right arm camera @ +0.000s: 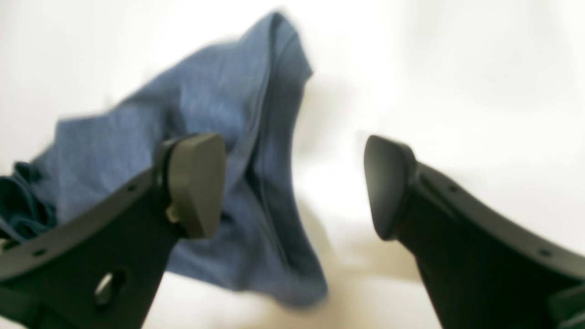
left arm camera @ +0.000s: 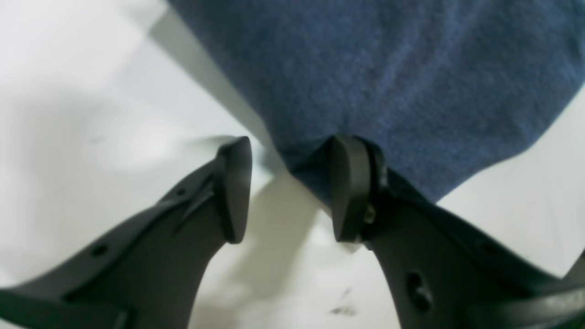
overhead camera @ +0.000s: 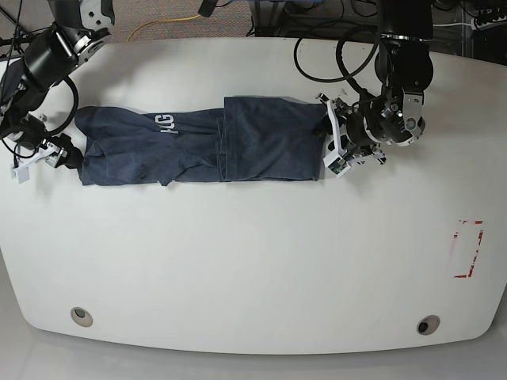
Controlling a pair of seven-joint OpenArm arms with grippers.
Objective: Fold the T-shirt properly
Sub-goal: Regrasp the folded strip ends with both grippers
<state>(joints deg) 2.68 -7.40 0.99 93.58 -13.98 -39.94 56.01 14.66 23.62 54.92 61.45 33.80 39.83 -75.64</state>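
T-shirt point(overhead camera: 198, 146) lies mid-table point(overhead camera: 253, 261), a long band, its right part doubled over for folding. Left gripper point(left arm camera: 292, 187), jaws apart, nothing clamped, one finger touching the hem. Right gripper point(right arm camera: 292, 183) wide apart beside the shirt's left end, empty.

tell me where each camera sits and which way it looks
left wrist: on the left arm, looking past the left gripper at a T-shirt edge.
right wrist: on the right arm; the open right gripper frames crumpled cloth.
base: overhead, facing down on the white table, both arms at the shirt's ends.
Shared: all views show the shirt.
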